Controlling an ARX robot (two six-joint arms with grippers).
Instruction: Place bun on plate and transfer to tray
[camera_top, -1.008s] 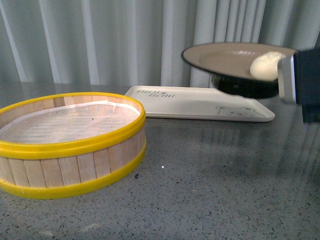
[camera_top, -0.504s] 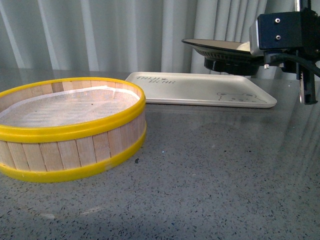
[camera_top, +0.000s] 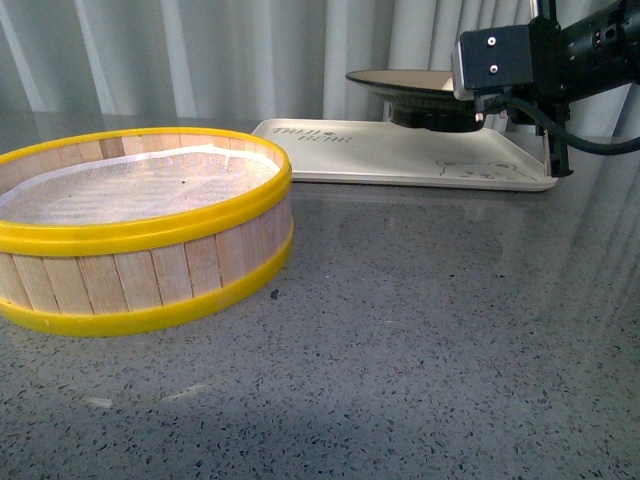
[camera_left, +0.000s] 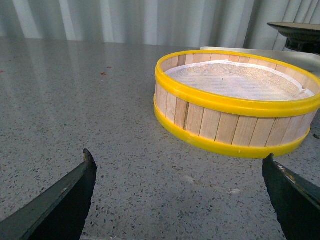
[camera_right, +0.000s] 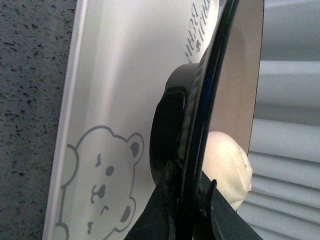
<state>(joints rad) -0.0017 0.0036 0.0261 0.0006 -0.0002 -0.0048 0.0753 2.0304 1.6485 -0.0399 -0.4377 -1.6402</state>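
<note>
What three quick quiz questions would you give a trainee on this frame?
1. True or false: the bun lies on the plate.
2. The right gripper clamps: A) the bun, B) the plate's rim, C) nothing.
3. What lies under the plate?

Key: 1 true. 2 B. 3 the tray.

The place looked like a staged test space dressed as a kitchen. A speckled grey stone counter (camera_top: 450, 330) stood before a pale pleated curtain (camera_top: 200, 60). It carried tableware: a wooden steamer (camera_top: 140, 250) with yellow rims and a cream tray (camera_top: 400, 160) printed with a bear.
</note>
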